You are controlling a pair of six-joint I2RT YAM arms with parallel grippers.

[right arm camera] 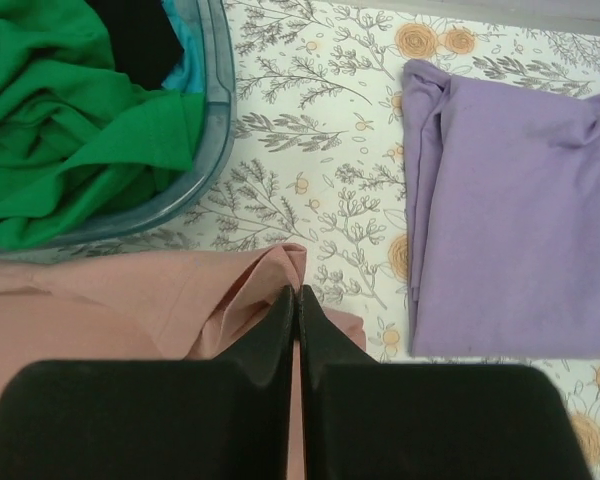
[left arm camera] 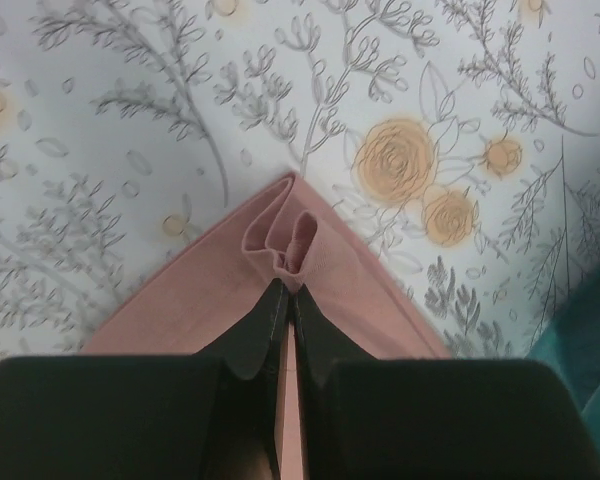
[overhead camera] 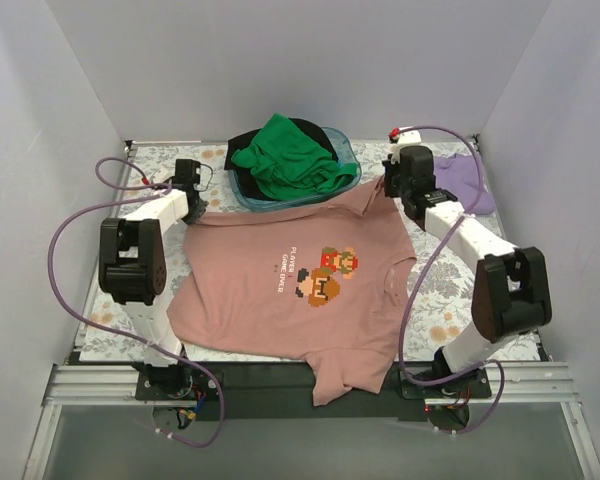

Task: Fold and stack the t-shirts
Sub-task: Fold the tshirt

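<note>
The dusty pink t-shirt [overhead camera: 280, 290] with a pixel graphic lies spread on the table, one sleeve hanging over the near edge. My left gripper [overhead camera: 193, 203] is shut on its far left corner [left arm camera: 292, 245]. My right gripper [overhead camera: 392, 186] is shut on its far right corner [right arm camera: 280, 275]. The lavender t-shirt [overhead camera: 466, 181] lies folded at the far right, also in the right wrist view [right arm camera: 520, 220]. The green t-shirt [overhead camera: 292, 157] sits heaped on a black one [overhead camera: 242, 143] in the tub.
A teal plastic tub [overhead camera: 342, 143] stands at the back centre, its rim close to the right gripper [right arm camera: 208, 120]. The table has a floral cloth [overhead camera: 450, 300]. White walls enclose the left, right and back.
</note>
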